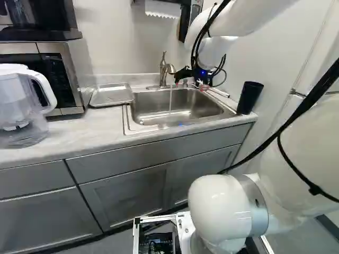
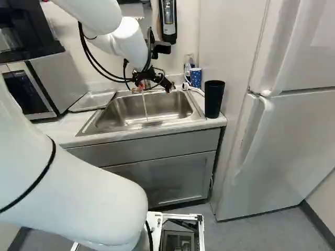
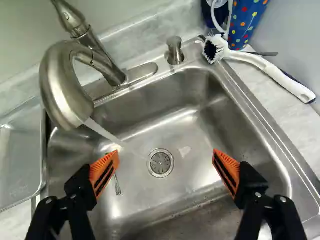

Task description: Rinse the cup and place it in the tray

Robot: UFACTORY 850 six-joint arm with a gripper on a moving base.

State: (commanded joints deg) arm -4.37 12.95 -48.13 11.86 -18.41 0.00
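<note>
The gripper (image 2: 153, 88) hangs over the sink (image 2: 183, 127), close in front of the faucet; in the wrist view the gripper (image 3: 165, 162) stands wide open, nothing between its orange pads but the basin below. A black cup (image 2: 213, 98) is upright on the counter beside the sink's right edge, away from the gripper. On the sink's other side lies a flat metal tray (image 1: 111, 95), its bare surface partly seen in the wrist view. Water (image 3: 102, 131) runs from the faucet (image 3: 62, 85) into the basin.
A white brush (image 3: 270, 67) lies on the counter by a blue dotted cup (image 3: 247, 22) in the back corner. A thin metal utensil (image 3: 117, 185) is in the basin. A clear pitcher (image 1: 21, 106) and microwave (image 1: 58, 74) stand left of the tray; a refrigerator (image 2: 293, 130) stands at the right.
</note>
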